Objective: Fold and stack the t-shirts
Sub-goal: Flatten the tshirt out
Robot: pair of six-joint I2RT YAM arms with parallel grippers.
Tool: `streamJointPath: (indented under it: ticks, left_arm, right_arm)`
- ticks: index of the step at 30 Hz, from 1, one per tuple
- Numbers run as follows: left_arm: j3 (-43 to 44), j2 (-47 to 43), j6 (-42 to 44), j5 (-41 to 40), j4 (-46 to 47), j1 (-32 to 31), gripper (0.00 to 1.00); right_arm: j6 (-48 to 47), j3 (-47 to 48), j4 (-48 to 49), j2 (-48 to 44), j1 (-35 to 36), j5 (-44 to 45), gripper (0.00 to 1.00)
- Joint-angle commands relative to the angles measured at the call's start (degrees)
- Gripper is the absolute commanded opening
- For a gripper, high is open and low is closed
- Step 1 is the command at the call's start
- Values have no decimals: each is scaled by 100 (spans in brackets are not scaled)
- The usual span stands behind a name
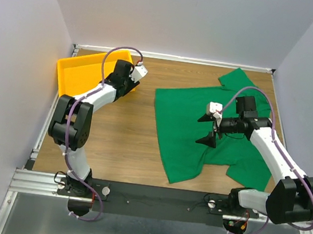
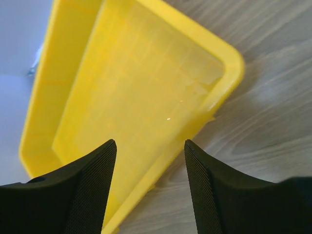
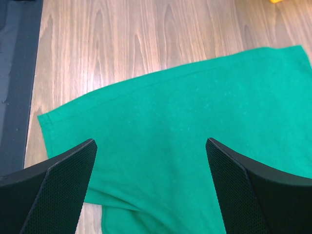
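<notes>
Broadly, the job looks to be near its start. The table [image 1: 121,147] carries one garment only, so nothing is stacked yet, and no second shirt shows in any view.

The t-shirt [image 1: 184,126] lies opened out on the right half of the table. Its long straight edge faces the middle, one sleeve reaches toward the far right corner, and the other sleeve area sits near the front right, where the cloth is a little rumpled and doubled under. That overlap looks accidental rather than a deliberate fold. I judge that no proper fold is made. The cloth may need flattening, then the sleeves and body must be folded, then the bundle placed.

The yellow tray [image 1: 75,77] sits at the far left, well apart from the shirt. No cloth shows in the part of it that is seen. Whether the stack belongs there I cannot tell.

The right fingers [image 3: 58,190] hover over the shirt's middle, spread wide with nothing between them. The left fingers [image 2: 87,195] hang over the tray's near rim, parted more narrowly, also holding nothing.
</notes>
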Motion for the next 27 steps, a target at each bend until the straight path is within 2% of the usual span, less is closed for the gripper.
streamJointPath:
  ticks: [1, 10, 15, 21, 22, 23, 25, 26, 27]
  left_arm:
    - [138, 176, 212, 566, -379, 35, 65]
    - [489, 579, 229, 592, -563, 272, 62]
    - [736, 975, 98, 812, -722, 272, 55]
    - [780, 1116, -69, 716, -810, 272, 45]
    - [806, 1142, -165, 672, -836, 272, 41]
    - [937, 1212, -227, 672, -888, 272, 32]
    - [1166, 1318, -446, 567, -1107, 272, 19]
    - [1306, 1492, -795, 479, -1222, 272, 10]
    - [1716, 1599, -1043, 348, -1371, 272, 5]
  right_arm:
    - [94, -36, -145, -171, 22, -251, 100]
    - [156, -133, -145, -57, 22, -207, 100]
    - [200, -177, -136, -259, 22, -172, 100]
    - [226, -168, -136, -285, 13, -172, 100]
    - [235, -160, -136, -285, 13, -181, 100]
    - [253, -142, -136, -285, 13, -181, 100]
    - [253, -151, -136, -320, 13, -172, 100]
    - [253, -159, -136, -329, 13, -155, 100]
    - [235, -168, -136, -338, 13, -146, 100]
